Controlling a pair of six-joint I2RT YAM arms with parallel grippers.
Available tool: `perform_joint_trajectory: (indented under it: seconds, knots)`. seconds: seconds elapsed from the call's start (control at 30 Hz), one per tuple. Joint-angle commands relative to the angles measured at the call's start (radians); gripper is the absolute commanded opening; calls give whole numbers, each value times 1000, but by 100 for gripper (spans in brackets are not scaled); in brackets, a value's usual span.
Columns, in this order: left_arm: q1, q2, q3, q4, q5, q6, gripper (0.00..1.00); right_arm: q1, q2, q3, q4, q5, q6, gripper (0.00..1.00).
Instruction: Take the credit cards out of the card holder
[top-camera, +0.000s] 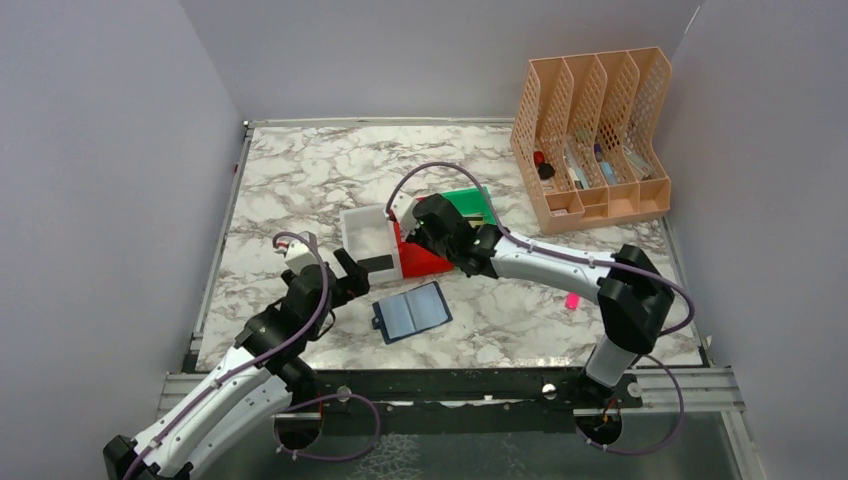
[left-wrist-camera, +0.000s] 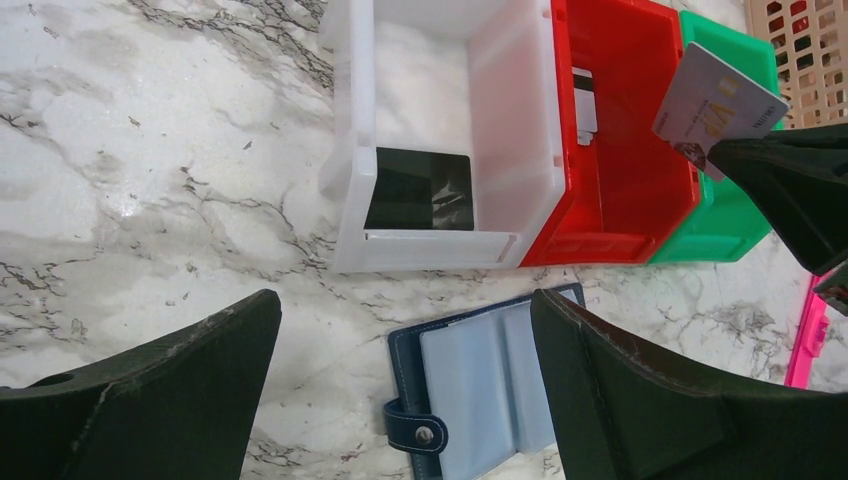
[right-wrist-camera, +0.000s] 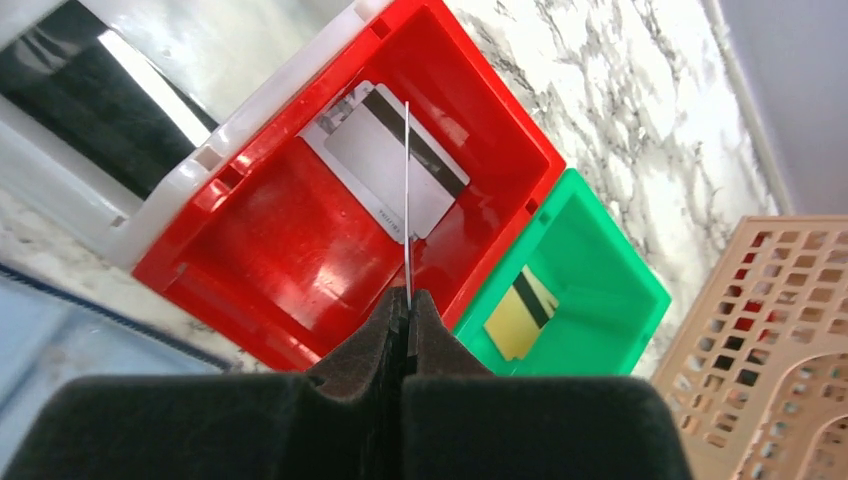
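The card holder (top-camera: 410, 312) lies open on the marble, its pale-blue sleeves (left-wrist-camera: 490, 385) facing up and its snap tab at the left. My left gripper (left-wrist-camera: 405, 305) hangs open well above the table to the left of it, nothing between its fingers, and shows near the white bin in the top view (top-camera: 348, 275). My right gripper (right-wrist-camera: 407, 300) is shut on a silvery-grey credit card (left-wrist-camera: 715, 100), seen edge-on (right-wrist-camera: 407, 200) above the red bin (right-wrist-camera: 260, 240). A black card (left-wrist-camera: 420, 188) lies in the white bin (left-wrist-camera: 510, 130). Another silvery card (right-wrist-camera: 385, 160) rests in the red bin, and a tan-gold one (right-wrist-camera: 520, 318) in the green bin (right-wrist-camera: 600, 270).
The three bins stand side by side mid-table, just behind the card holder. A peach file organizer (top-camera: 590, 140) stands at the back right. A small pink stick (top-camera: 572, 300) lies on the marble to the right, near the right arm.
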Motion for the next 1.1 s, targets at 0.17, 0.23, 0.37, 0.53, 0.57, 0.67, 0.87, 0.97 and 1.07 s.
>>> perform_joint_trajectory:
  seconds: [0.17, 0.23, 0.37, 0.53, 0.57, 0.67, 0.87, 0.97, 1.07]
  knots:
    - [2, -68, -16, -3, -50, -3, 99, 11, 163, 125, 48, 127, -161, 1]
    - [3, -82, -19, -4, -52, 4, 99, 11, 204, 161, 25, 146, -158, 1]
    - [3, -102, -24, -5, -44, 0, 99, 11, 297, 219, -19, 238, -149, 1]
    - [2, -114, -31, -5, -34, -10, 99, 11, 354, 246, -9, 283, -151, 1]
    - [3, -113, -32, -4, -32, -10, 99, 11, 356, 246, 0, 281, -152, 1]
    - [3, -112, -34, -3, -31, -13, 99, 11, 360, 217, 74, 280, -179, 1]
    - [3, -100, -33, -4, -27, -14, 99, 11, 411, 228, 109, 302, -186, 1]
    - [3, -97, -35, -4, -27, -15, 99, 10, 426, 220, 128, 304, -189, 2]
    - [3, -97, -35, -3, -27, -15, 99, 10, 433, 211, 148, 308, -180, 5]
